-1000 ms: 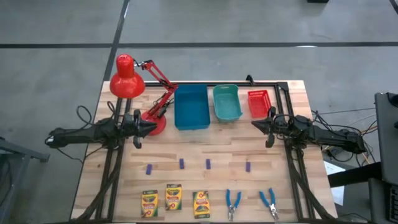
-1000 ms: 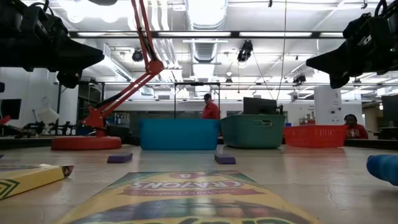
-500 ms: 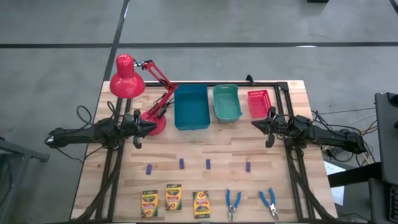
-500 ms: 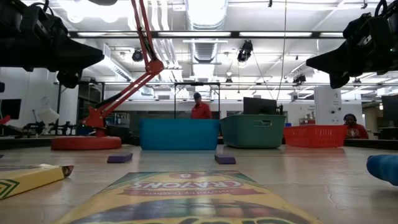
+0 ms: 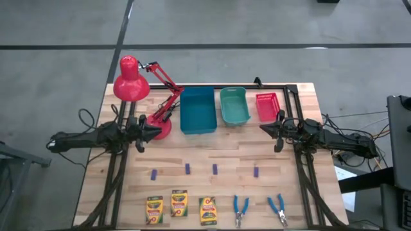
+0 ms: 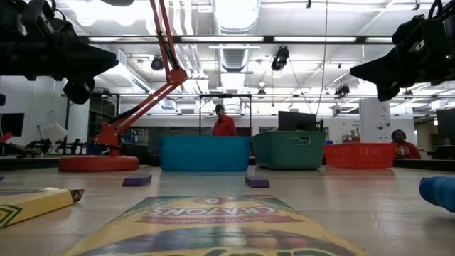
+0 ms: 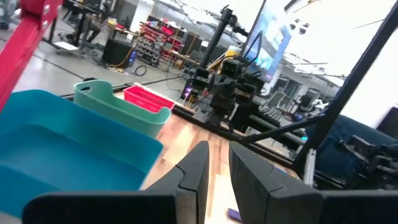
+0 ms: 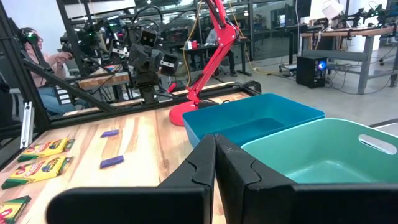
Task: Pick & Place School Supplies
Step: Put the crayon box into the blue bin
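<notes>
Three yellow-and-green crayon boxes (image 5: 179, 203) lie flat in a row near the table's front edge, with two blue-handled tools (image 5: 240, 210) to their right. Several small purple blocks (image 5: 187, 169) lie in a row farther in. My left gripper (image 5: 157, 130) hovers level at the table's left, above the lamp's base. Its fingers (image 7: 219, 155) stand slightly apart with nothing between them. My right gripper (image 5: 262, 128) hovers level at the table's right, in front of the red bin. It is shut (image 8: 215, 140) and empty. Both grippers are well above the supplies.
A blue bin (image 5: 198, 110), a teal bin (image 5: 234, 106) and a red bin (image 5: 267, 106) stand side by side along the far edge. A red desk lamp (image 5: 131, 80) stands at the far left. People are in the room beyond the table.
My left gripper has rolled a little about the line it points along, staying in place. A person in the room behind has walked toward the left.
</notes>
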Action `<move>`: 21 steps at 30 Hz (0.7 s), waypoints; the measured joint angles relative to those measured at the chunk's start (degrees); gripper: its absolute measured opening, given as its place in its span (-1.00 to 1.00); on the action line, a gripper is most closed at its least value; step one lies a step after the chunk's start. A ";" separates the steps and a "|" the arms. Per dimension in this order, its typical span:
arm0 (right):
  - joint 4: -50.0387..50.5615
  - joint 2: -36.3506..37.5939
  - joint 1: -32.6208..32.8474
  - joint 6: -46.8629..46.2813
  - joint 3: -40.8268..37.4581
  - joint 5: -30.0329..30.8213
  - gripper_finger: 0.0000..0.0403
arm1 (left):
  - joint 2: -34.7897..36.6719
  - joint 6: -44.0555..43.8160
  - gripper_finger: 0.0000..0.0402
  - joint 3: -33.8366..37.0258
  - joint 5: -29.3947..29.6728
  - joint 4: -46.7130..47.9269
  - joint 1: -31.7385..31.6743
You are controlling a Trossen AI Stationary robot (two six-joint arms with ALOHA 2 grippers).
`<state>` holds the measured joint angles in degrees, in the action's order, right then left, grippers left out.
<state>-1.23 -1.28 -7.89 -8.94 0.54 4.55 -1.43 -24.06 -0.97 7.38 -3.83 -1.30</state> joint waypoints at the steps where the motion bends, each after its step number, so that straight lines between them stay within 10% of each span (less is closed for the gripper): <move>1: 0.00 -0.01 0.01 0.00 0.00 0.00 -0.96 | 0.00 0.32 -0.67 -0.26 -0.80 -0.37 0.00; 21: 0.00 -0.02 0.01 0.01 0.00 -0.01 -0.96 | -2.14 -1.95 -0.67 -19.32 -3.17 26.10 0.02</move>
<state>-1.23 -1.30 -7.88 -8.93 0.54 4.54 -3.57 -26.01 -20.29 4.21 22.27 -1.28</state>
